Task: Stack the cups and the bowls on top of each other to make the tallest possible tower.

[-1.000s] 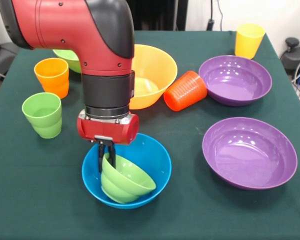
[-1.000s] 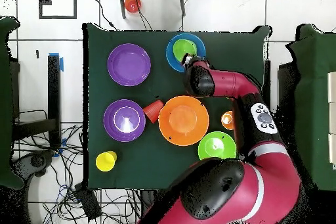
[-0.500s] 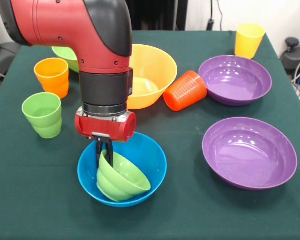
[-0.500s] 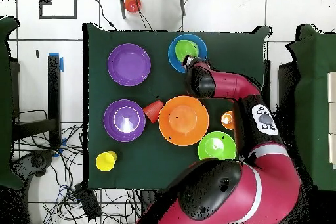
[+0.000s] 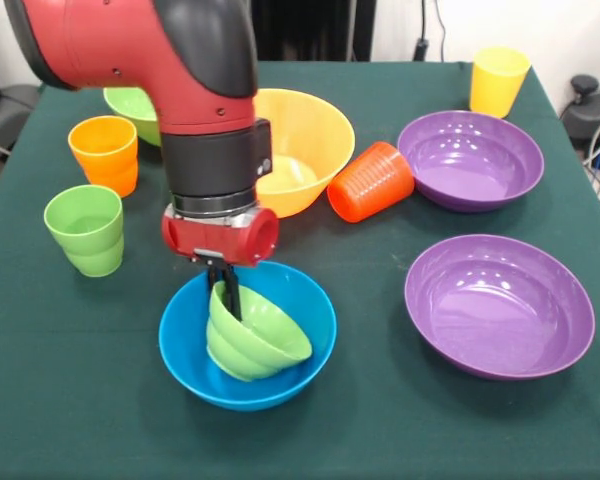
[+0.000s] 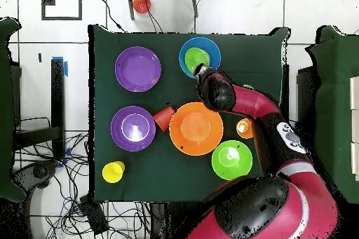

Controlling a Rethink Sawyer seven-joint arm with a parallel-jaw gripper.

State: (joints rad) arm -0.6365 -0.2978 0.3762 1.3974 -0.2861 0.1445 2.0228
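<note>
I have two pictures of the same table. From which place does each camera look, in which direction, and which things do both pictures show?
Front view: sits across the table, facing the robot; its arm comes down from above, tool shut on the tilted small green bowl inside the blue bowl.
Overhead view: sits above the table, looking straight down; the arm reaches up from the picture's bottom, covering part of the table.
Shared: the blue bowl, two purple bowls, the orange-yellow bowl, the yellow cup.

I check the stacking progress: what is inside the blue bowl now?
A small green bowl lies tilted inside the blue bowl. The gripper holds its rim. The blue bowl's bottom under it is hidden.
</note>
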